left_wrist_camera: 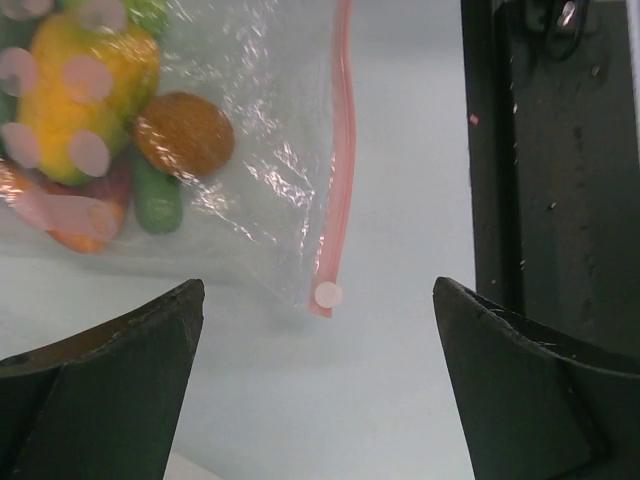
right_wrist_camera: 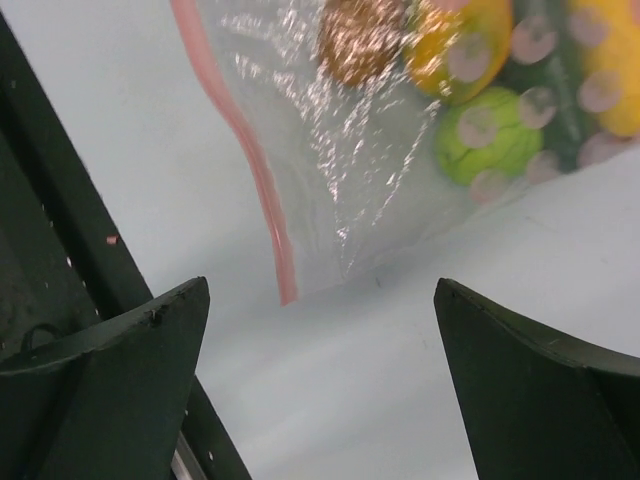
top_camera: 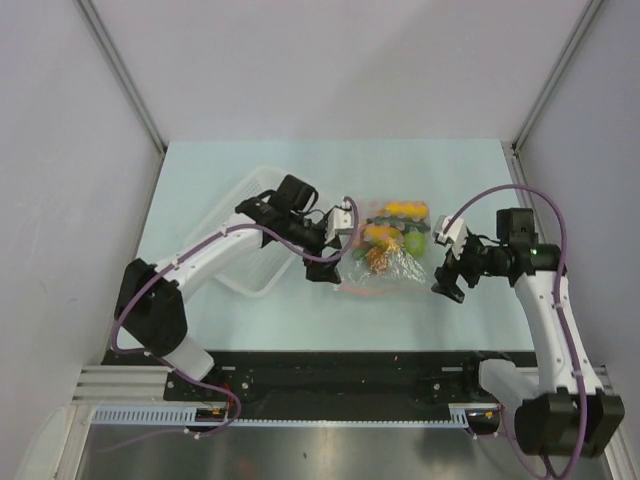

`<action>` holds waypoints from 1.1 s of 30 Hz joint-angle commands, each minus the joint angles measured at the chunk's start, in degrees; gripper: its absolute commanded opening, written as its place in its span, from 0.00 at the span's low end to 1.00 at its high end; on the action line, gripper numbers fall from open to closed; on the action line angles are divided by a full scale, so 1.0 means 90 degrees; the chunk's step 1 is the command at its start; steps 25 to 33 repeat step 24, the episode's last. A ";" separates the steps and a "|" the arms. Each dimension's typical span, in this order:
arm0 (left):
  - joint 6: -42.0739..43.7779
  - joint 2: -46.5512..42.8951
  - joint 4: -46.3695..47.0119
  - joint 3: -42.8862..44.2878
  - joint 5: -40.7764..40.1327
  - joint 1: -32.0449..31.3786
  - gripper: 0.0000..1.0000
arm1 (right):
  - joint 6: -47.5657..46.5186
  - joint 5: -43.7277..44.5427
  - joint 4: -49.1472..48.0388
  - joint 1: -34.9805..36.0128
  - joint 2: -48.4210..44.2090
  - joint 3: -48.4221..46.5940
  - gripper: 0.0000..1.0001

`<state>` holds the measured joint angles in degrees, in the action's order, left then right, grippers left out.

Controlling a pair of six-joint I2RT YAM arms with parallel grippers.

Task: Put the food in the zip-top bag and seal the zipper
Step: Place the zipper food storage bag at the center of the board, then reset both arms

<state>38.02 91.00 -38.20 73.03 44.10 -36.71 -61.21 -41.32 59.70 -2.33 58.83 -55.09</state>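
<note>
Desk: one, pale blue-green. It carries everything listed below.

Rail: one, black, running along the near edge of the desk.

Tray: one, white plastic. It lies on the left part of the desk, partly under my left arm.

Bag: one, clear and crinkly. It lies flat on the desk just right of the tray, between my two sets of fingers, and holds all the food.

Left fingers: one pair, spread wide and gripping nothing. They hang over the bag's left near corner.

Right fingers: one pair, likewise spread wide with nothing held. They hang over the bag's right near corner.

Zipper: one narrow pink-red strip along the bag's mouth, on the side facing the rail. One end lies on the desk below the gap of my left fingers and the other end below my right. I cannot tell whether it is pressed shut.

Food, all inside the bag and bunched at the far end, away from the zipper. Five pieces can be counted from my right wrist; the full count is unclear:
- one dark green cucumber
- one yellow piece
- one yellow-orange piece
- one lime-green ball
- one brown-orange round piece, nearest the zipper
</note>
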 commanded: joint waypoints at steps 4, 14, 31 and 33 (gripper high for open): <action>-0.2191 -0.0415 -0.0169 0.1744 0.0706 0.1312 1.00 | 0.3058 0.0401 -0.2420 0.0220 -0.0346 -0.0636 1.00; -0.4516 0.0660 -0.0279 0.3614 0.0169 0.3637 1.00 | 0.6467 0.0460 -0.4162 -0.0853 0.2007 -0.2247 1.00; -0.4264 0.0065 0.0151 0.2237 -0.1578 0.4391 1.00 | 0.7055 0.0675 -0.4446 -0.1167 0.3356 -0.3077 1.00; -0.4264 0.0065 0.0151 0.2237 -0.1578 0.4391 1.00 | 0.7055 0.0675 -0.4446 -0.1167 0.3356 -0.3077 1.00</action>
